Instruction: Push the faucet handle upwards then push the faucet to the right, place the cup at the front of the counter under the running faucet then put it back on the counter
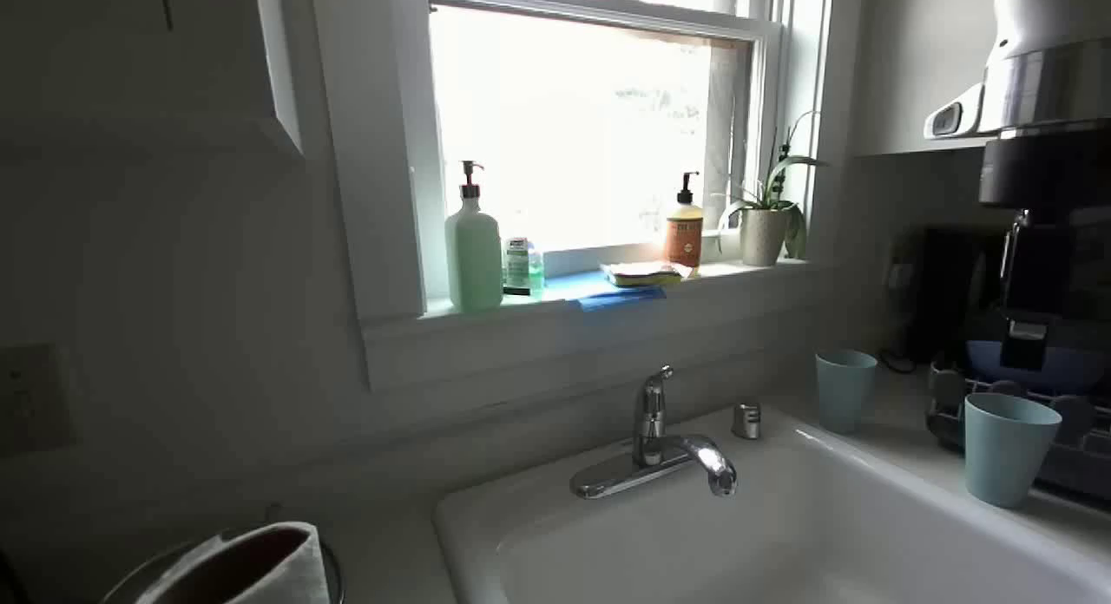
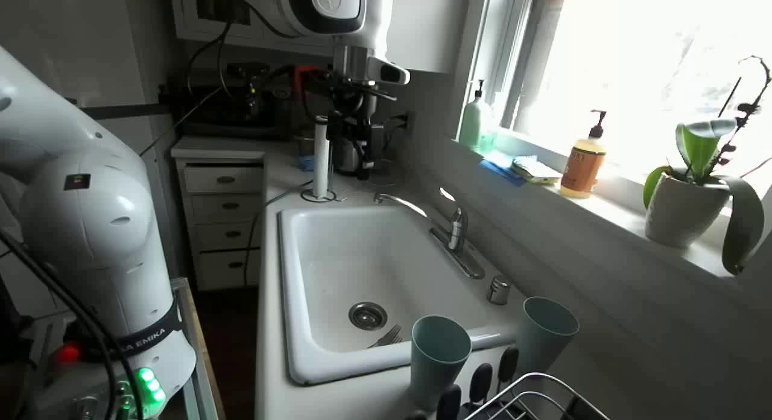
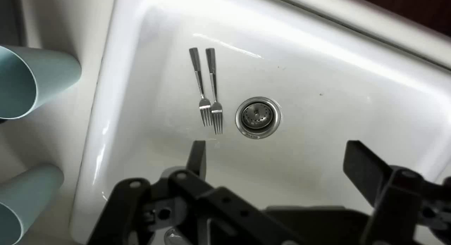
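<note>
Standing on worktop (image 1: 898, 446), lower right in an exterior view: nearer cup (image 1: 1009, 452). Claw (image 3: 280, 164) low in wrist view, jaws wide.

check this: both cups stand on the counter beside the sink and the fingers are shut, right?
Not quite: the fingers aren't shut; the wrist view shows them spread wide apart. Both cups do stand on the counter beside the sink.
</note>
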Available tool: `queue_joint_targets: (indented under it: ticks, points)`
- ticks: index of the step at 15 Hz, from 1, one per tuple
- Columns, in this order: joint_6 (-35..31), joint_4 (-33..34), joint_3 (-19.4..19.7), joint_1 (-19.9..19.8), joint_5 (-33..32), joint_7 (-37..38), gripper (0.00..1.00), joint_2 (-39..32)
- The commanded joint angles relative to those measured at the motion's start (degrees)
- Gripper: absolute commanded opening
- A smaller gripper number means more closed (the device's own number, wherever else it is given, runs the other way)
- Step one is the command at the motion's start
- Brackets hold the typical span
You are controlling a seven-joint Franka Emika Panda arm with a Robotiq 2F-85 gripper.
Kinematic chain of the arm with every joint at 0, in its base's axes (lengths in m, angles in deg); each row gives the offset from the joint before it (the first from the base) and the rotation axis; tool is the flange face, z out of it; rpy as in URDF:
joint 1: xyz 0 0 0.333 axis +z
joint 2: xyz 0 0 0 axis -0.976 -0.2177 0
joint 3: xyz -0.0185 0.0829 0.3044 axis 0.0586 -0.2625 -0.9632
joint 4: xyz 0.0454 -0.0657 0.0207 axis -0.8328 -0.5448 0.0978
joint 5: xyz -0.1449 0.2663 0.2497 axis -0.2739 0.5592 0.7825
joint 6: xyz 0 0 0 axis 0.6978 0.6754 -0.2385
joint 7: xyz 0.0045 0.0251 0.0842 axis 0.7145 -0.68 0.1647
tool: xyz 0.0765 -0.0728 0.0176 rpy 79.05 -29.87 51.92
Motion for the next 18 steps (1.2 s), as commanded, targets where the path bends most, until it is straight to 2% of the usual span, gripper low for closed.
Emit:
queue_joint_targets:
  ticks: [1,16,18]
  points:
    - [0.14,0.11,0.1,0.13,-0.05,0.07,1.0,-0.02]
    - [0.14,0.11,0.1,0.13,-0.05,0.07,1.0,-0.02]
    - [-3.57,0.15,-0.84,-1.16,-1.55,3.27,1.0,-1.12]
